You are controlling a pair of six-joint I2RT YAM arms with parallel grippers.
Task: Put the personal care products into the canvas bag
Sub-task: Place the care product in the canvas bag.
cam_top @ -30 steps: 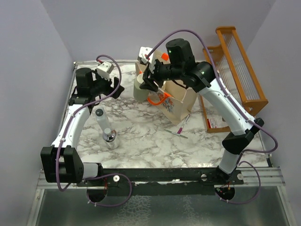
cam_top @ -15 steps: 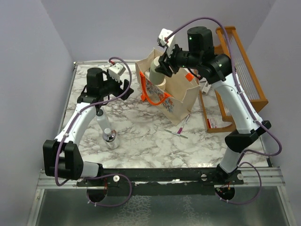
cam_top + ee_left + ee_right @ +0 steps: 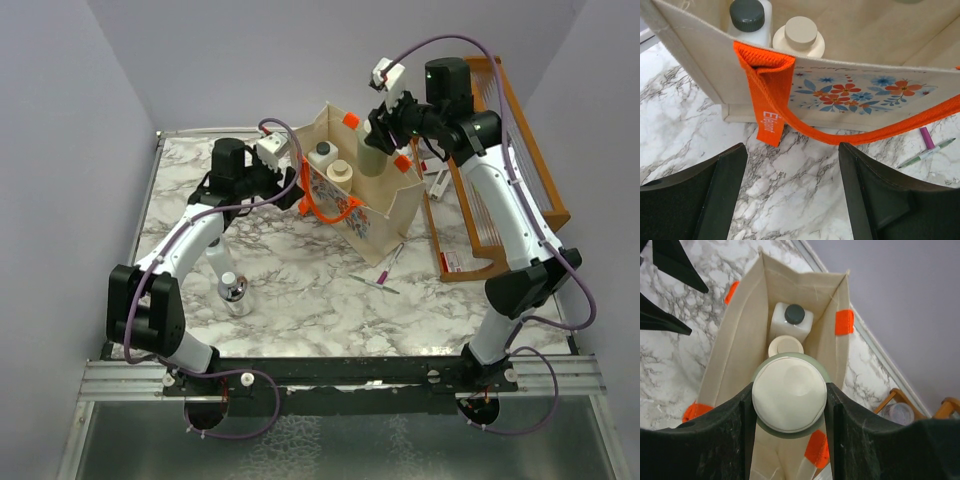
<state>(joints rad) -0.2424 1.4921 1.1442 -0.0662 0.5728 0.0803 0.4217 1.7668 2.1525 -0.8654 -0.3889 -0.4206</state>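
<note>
Since half a second ago the right arm has swung farther right and back, and the left arm has reached in toward the bag. The right pincer (image 3: 789, 407) is clamped on the olive-green bottle (image 3: 371, 158), one finger on each side of its body just below the cream cap. This bottle hangs over the open mouth of the canvas bag (image 3: 388, 203). Its long axis runs roughly vertical, with the cap up toward the wrist camera and the base pointing down into the bag. The right arm rises from its base, bends at a high elbow and turns its wrist downward over the bag's far right part.

Inside the bag, at the far left end, the dark-capped white bottle (image 3: 794, 315) stands upright. The beige bottle (image 3: 785, 346) stands just beside it, its cream cap up.

The left arm stretches low across the surface (image 3: 300, 290), with its wrist just left of the bag. The left pincer (image 3: 792, 197) is spread wide and grips nothing. Its fingers (image 3: 705, 195) hover above the marble, facing the floral side and the drooping orange handle (image 3: 771, 102).

On the surface by the left forearm sit the second white bottle (image 3: 218, 262) and, at its near end, the clear chrome-capped bottle (image 3: 237, 295). Whether the white one stands or lies I cannot tell. Two pens (image 3: 378, 280) lie near the bag's front corner, and the orange rack (image 3: 520, 160) stands to the right.
</note>
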